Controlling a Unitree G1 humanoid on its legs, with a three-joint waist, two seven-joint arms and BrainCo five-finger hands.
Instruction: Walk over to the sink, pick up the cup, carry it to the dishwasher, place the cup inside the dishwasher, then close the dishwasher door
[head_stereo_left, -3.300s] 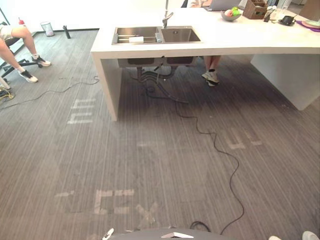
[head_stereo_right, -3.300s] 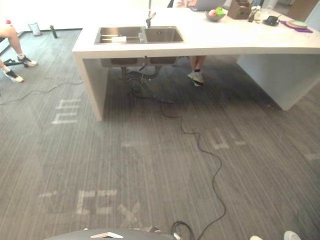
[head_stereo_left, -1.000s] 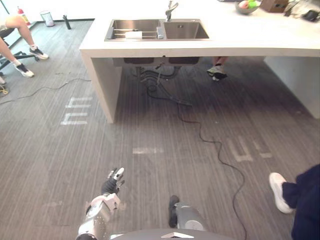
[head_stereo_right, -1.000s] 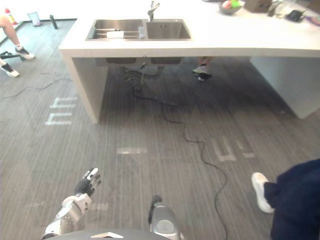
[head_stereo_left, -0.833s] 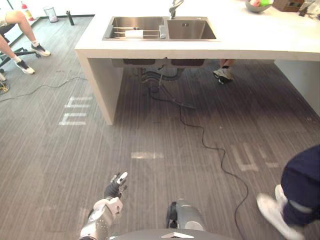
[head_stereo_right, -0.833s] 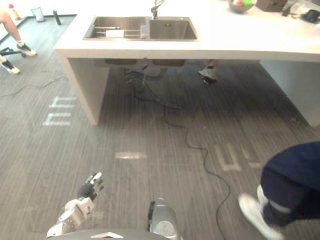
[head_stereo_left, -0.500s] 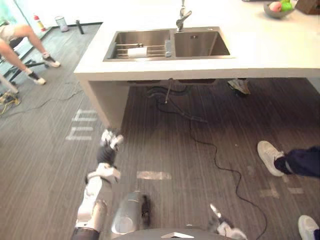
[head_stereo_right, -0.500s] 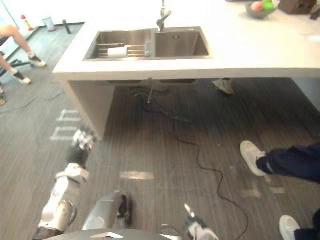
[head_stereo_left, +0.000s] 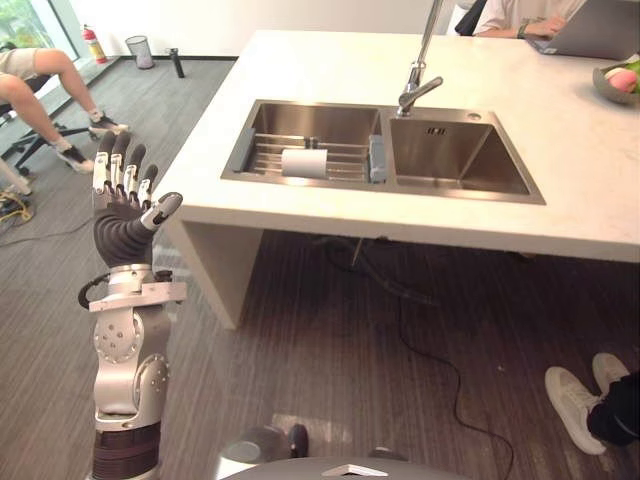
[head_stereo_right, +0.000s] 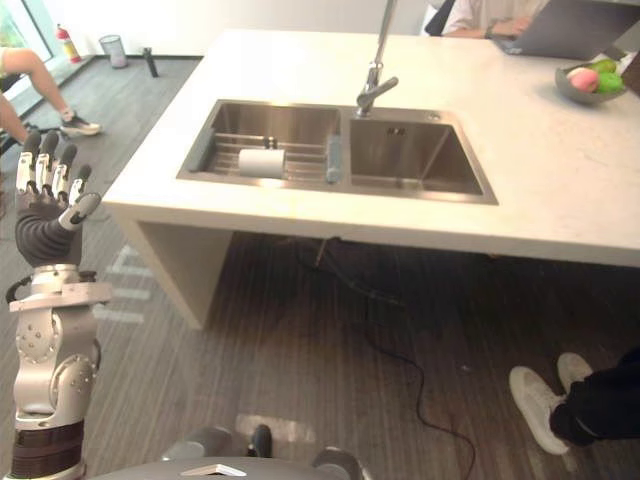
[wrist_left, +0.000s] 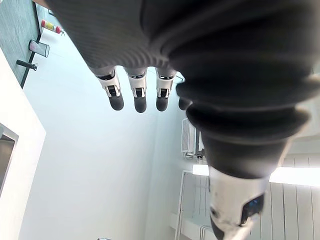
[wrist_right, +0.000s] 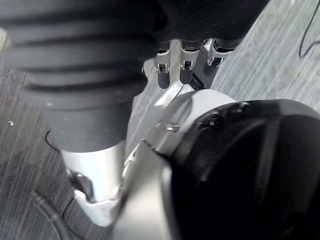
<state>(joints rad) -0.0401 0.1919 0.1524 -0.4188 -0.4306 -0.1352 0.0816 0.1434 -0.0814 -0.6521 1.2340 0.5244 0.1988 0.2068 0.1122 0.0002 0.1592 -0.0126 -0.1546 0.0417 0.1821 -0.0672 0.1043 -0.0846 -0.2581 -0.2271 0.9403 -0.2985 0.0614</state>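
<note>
A white cup lies on its side on a wire rack in the left basin of a steel double sink, set in a white counter. My left hand is raised upright at the left, in front of the counter's corner, well short of the sink. Its fingers are straight and spread, holding nothing. In the right wrist view my right hand hangs low with straight fingers, empty.
A tall faucet rises between the basins. A fruit bowl and a person at a laptop are at the counter's far right. A seated person's legs show far left, another person's shoes lower right.
The camera has come much closer to the sink, which now lies just ahead. My left hand has risen from near the floor to well above counter height, fingers still straight.
</note>
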